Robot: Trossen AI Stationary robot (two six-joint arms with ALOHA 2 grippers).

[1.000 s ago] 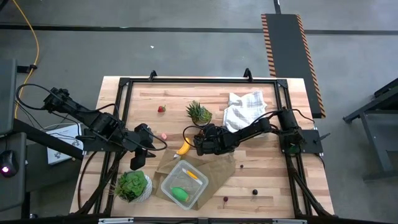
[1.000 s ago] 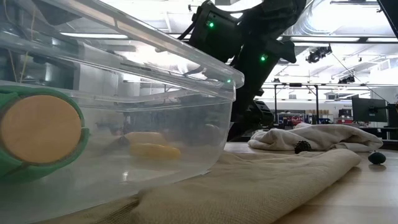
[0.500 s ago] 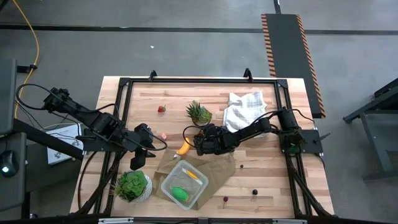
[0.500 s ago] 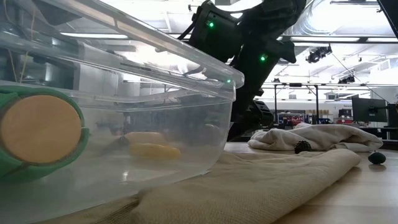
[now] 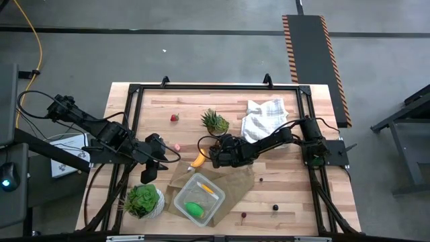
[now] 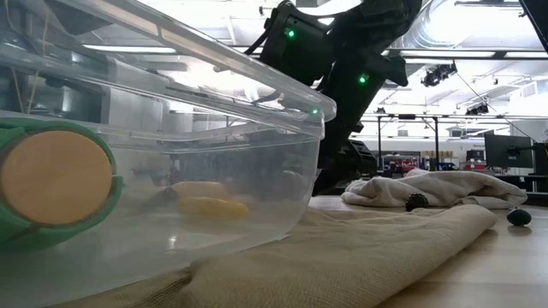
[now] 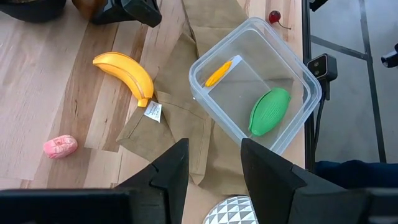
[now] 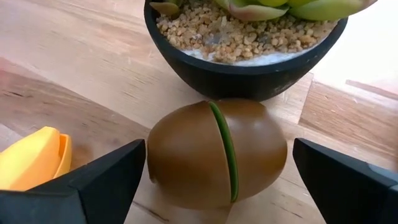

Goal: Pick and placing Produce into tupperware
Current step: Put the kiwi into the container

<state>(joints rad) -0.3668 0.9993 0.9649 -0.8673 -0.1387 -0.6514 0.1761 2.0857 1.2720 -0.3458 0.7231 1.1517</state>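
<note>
Nearest the camera side of the table, clear tupperware [image 5: 199, 199] on a brown cloth bag [image 5: 232, 180], already holding 2 pieces: a green oval [image 7: 269, 111] and a small yellow-orange piece [image 7: 218, 73]. Just beyond it, left gripper [image 7: 213, 163] hovering at the table's left with fingers part-way apart and nothing between them, waiting. Farther in, at mid-table, right gripper [image 8: 219, 167] spread wide with its 2 fingers on either side of the brown kiwi [image 8: 217, 151], not yet touching. Probably the grasp step: best to close squarely across the kiwi's width, keeping low enough that the rounded skin cannot squirt out, and staying clear of the dark pot [image 8: 245, 62] touching or nearly touching the kiwi on its far side. Yellow banana [image 5: 197, 160] just left of the kiwi, likely to be nudged if the left-hand finger drags. Then lift and carry near, over the tupperware rim. Harder to read: kiwi itself hidden under the right gripper from above; pink piece [image 7: 60, 146] and red strawberry [image 5: 175, 118] too small to detail; whether kiwi and pot truly touch, cannot tell; low view mostly blocked by the tupperware wall.
</note>
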